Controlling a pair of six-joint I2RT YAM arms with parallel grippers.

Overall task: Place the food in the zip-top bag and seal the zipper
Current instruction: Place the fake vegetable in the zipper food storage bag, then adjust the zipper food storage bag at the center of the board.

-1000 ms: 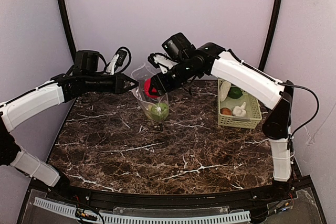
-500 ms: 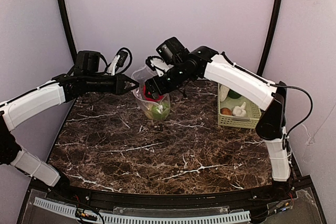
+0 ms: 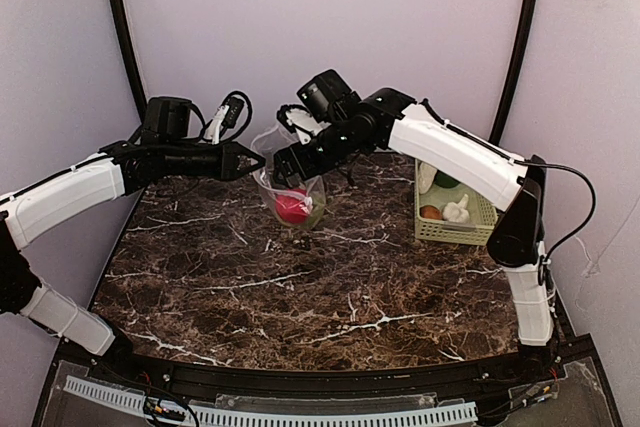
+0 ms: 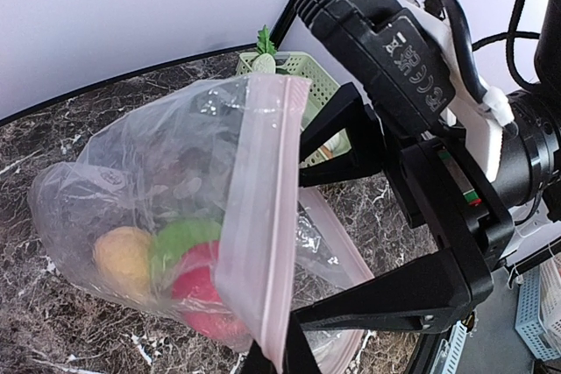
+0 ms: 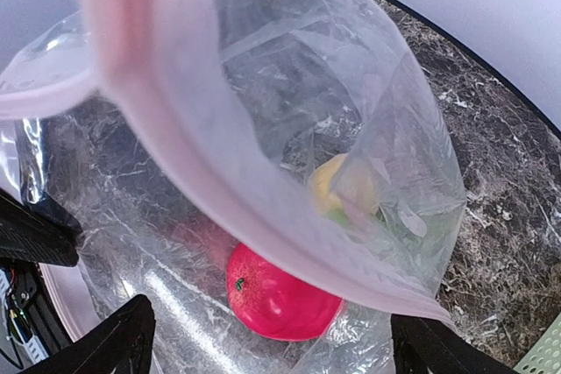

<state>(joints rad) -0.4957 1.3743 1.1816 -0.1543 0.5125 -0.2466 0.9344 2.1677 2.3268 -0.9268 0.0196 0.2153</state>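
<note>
Zip-top bag [image 3: 310, 192]: rim clamped in the closed left pincer [image 3: 257, 161], red apple [image 5: 276, 299] inside. Right pincer [image 3: 284, 169] is at the bag mouth, spread wide, gripping nothing.

Soft, even, bright light. The zip-top bag [image 5: 351, 85] shines with glare; its zipper [image 5: 131, 41] looks blurry up close.

The left arm [image 3: 60, 197] and right arm [image 3: 460, 152] have glossy white link shells and matte black joints. Black cables [image 3: 228, 112] loop over the left wrist. The right gripper [image 3: 283, 165] has angular black fingers [image 4: 394, 299] and a black camera housing [image 4: 377, 32] with white markings.
</note>
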